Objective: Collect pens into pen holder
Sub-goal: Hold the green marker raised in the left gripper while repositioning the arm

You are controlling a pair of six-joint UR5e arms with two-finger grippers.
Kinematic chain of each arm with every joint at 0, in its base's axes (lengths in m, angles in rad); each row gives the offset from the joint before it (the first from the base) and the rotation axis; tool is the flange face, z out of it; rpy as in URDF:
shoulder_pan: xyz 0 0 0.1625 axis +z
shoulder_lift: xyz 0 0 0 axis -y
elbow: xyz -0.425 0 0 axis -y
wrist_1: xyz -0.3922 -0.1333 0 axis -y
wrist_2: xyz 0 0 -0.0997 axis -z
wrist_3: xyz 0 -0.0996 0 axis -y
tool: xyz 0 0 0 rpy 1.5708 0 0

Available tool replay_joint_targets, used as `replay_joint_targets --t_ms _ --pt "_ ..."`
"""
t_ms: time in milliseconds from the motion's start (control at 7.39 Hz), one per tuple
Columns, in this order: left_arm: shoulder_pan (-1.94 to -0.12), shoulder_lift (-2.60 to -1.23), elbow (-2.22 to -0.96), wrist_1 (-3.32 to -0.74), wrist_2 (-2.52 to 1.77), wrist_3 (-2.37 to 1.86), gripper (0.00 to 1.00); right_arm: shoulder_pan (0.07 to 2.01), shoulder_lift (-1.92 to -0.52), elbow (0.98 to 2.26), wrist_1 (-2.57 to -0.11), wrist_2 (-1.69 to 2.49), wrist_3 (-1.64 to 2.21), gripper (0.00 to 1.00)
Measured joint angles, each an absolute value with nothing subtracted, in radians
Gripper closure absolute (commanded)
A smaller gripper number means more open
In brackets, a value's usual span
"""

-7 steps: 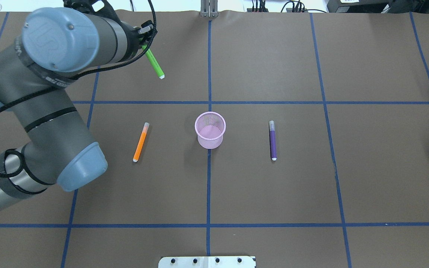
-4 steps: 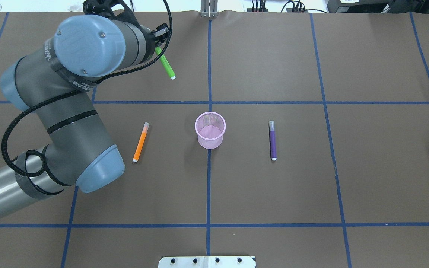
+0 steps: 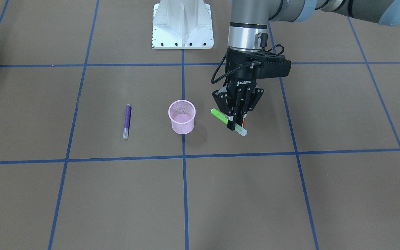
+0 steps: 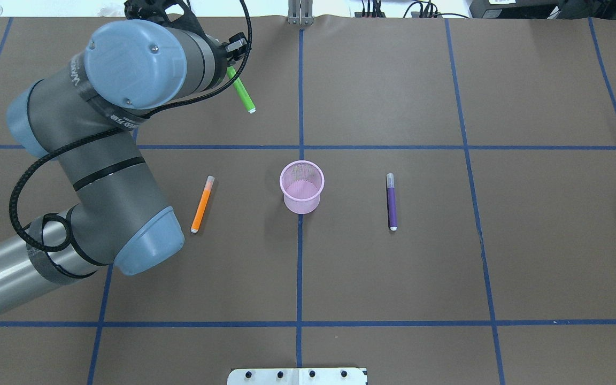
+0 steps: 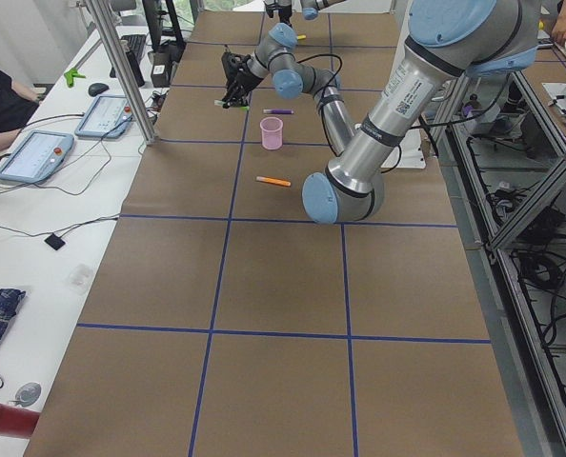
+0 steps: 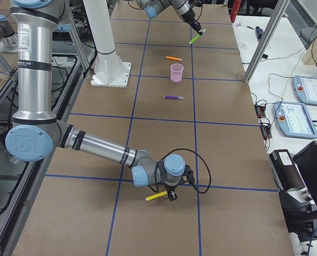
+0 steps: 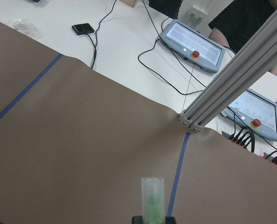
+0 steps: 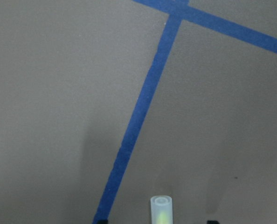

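Left gripper (image 3: pixel 234 125): clamping green pen (image 3: pixel 218 115) crosswise, hovering just left of pen holder (image 3: pixel 182 117), which is standing mid-desk, away from every edge. Risk: slanting pen striking the rim, tipping holder or dropping outside.

Overhead: left arm (image 4: pixel 126 69) covers the left gripper (image 3: pixel 236 124) and the upper end of the green pen (image 4: pixel 244 97); only its lower half shows. Front view: orange pen (image 4: pixel 201 205) sits almost wholly behind that gripper, just a sliver visible. Right gripper (image 6: pixel 171 195) is outside both those views and tiny in the right side view. Its wrist view crops the fingers (image 8: pixel 100 220) to dark corners at the bottom edge, standing clear of the yellow pen (image 8: pixel 162 211) on either side. Only the cap shows, barrel cut off.
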State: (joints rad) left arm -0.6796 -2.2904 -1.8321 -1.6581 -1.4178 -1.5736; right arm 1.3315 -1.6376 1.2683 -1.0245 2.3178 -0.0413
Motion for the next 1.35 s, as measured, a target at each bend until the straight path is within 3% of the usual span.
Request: replay_joint_targets --t_ms 812,1083,1354 --pt "-0.680 -2.292 -1.830 -1.658 -1.419 -1.572 1.00 1.331 -1.633 1.245 -1.026 2.318 -0.041 0.34" --pt "-0.679 -2.290 -1.830 -1.658 -1.419 -1.571 1.00 1.332 -1.633 1.241 -1.026 2.317 -0.040 0.49" --pt "-0.677 -2.290 -1.830 -1.658 -1.418 -1.570 1.00 1.332 -1.632 1.241 -1.026 2.318 -0.040 0.53"
